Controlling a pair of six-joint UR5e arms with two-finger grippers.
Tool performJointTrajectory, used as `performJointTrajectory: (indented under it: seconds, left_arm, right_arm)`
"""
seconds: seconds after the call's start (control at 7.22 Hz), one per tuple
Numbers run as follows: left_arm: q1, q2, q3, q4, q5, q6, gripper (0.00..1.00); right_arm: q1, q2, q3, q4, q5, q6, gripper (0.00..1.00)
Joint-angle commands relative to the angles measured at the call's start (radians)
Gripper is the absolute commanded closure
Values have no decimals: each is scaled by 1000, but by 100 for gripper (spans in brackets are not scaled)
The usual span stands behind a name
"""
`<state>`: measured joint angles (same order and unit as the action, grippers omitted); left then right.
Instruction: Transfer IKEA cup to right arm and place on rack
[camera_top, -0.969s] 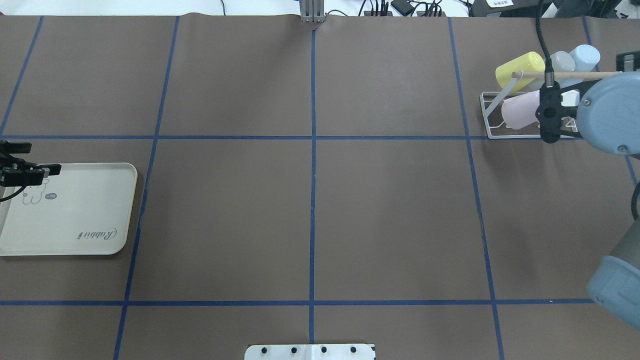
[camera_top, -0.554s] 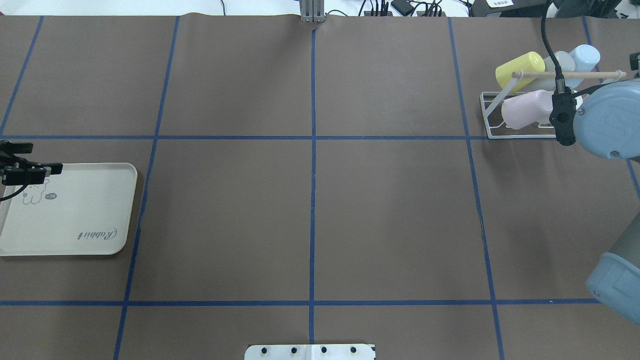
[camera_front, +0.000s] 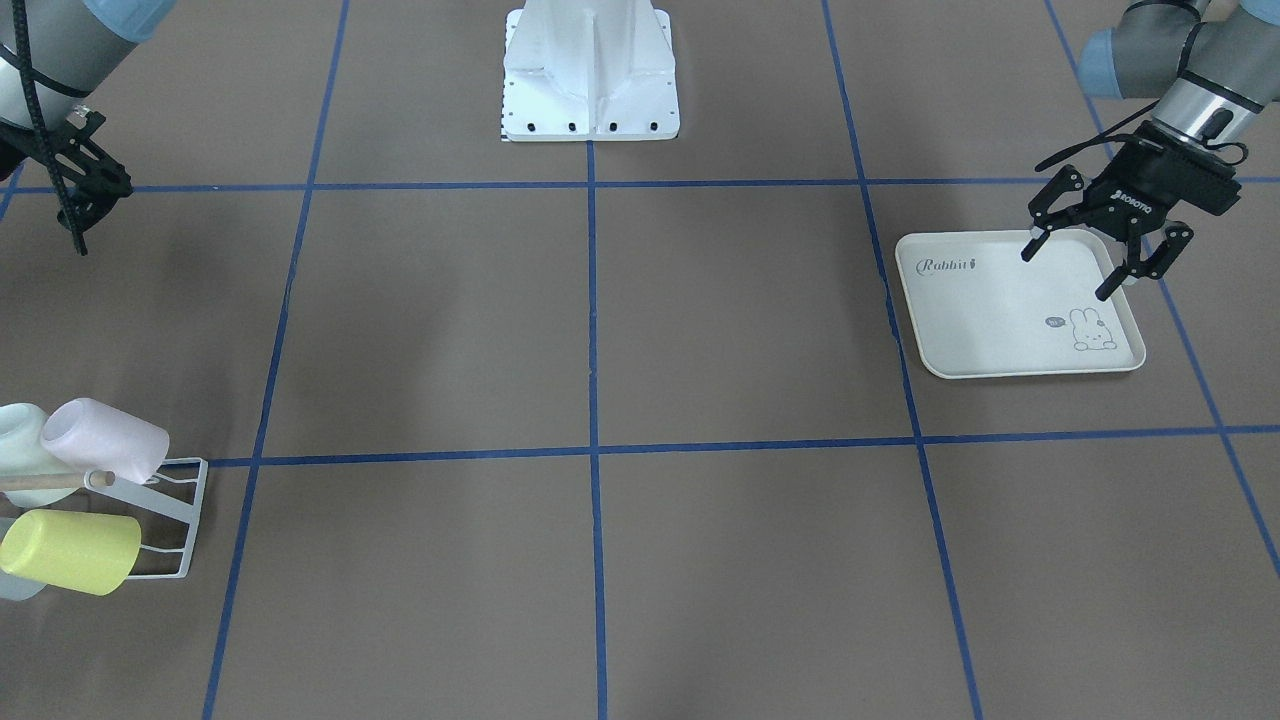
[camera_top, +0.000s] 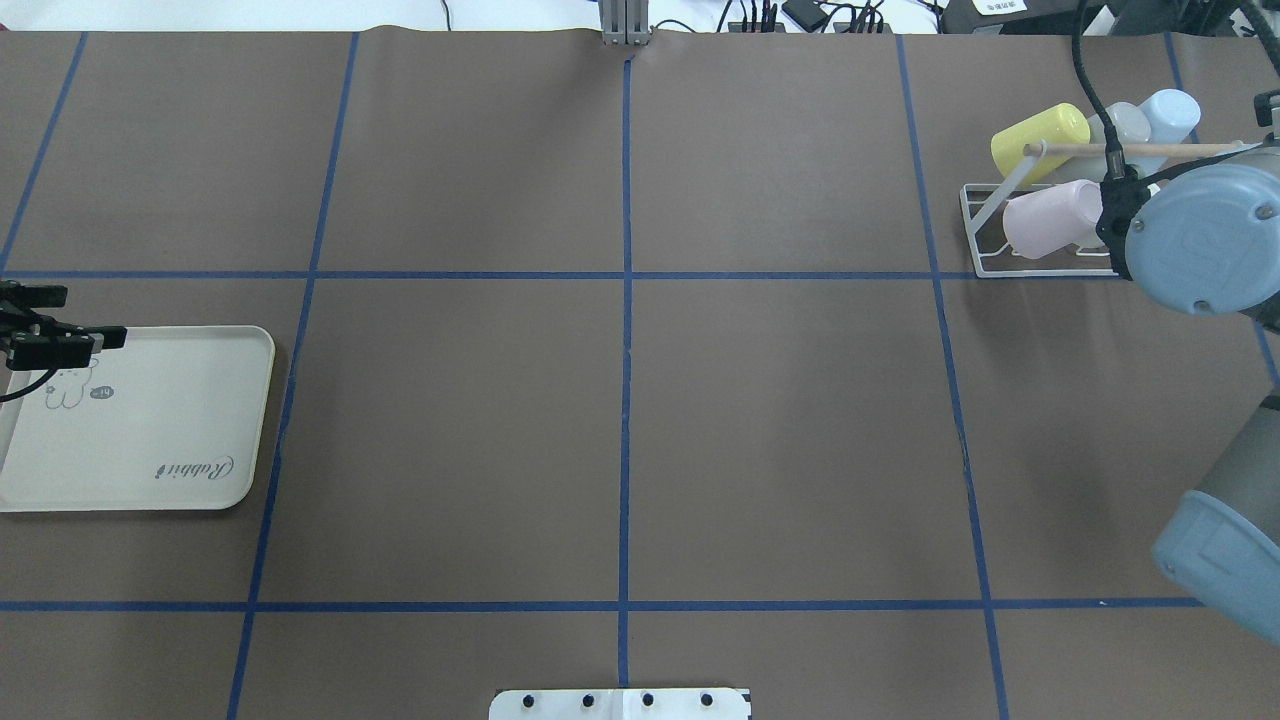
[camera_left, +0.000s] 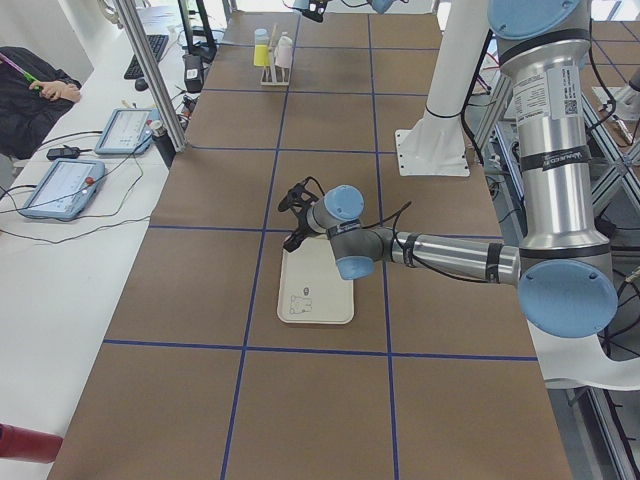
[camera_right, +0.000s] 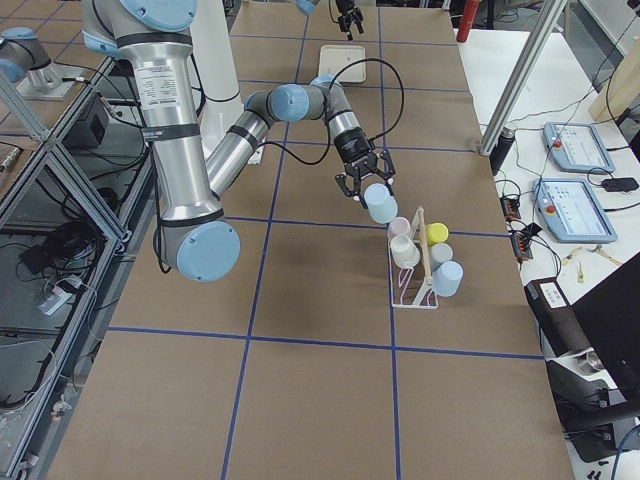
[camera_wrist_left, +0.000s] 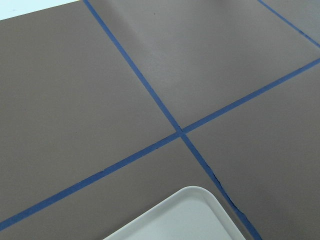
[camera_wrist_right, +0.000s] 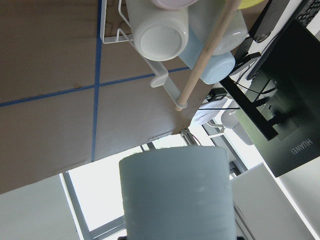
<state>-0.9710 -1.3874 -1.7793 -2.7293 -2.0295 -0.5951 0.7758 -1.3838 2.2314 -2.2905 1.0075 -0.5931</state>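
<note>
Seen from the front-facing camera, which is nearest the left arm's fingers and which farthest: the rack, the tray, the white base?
1. Tray, right by the left gripper, on the view's right.
2. White base, top centre.
3. Rack, far lower-left corner.

right arm (camera_top: 1195, 240) wrist cap slides toward table centre, now covering the rack (camera_top: 1040, 272) corner and most of right gripper (camera_right: 370, 192); elbow follows.
</note>
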Motion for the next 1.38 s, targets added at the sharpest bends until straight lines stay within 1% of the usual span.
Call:
performJointTrajectory:
  seconds: [0.0,0.14,0.42,0.55,0.69,0.83,1.25]
  left_arm:
    - [0,-1,0,-1,0,0,0]
    - [0,-1,0,-1,-2,-6,0]
    - [0,-2,-3,-3,-2,-35,0]
    - [2,-2,-3,-3,-2,-37,0]
    - [2,-2,-3,-3,0,-38,0]
    - [3,-4,-3,-3,0,-52,0]
    - [3,-4,-3,-3,0,-54,0]
  right_arm:
    - [-1,-15,-77,61,-42,-26,100]
    - [0,-30,-120,147,-46,-86,100]
    - [0,-84,-249,390,-49,-108,100]
    - [0,-93,-283,454,-47,-169,100]
    - [2,-124,-300,517,-46,-172,100]
    - [2,-138,-315,564,-40,-175,100]
    - [19,-133,-325,577,-38,-244,100]
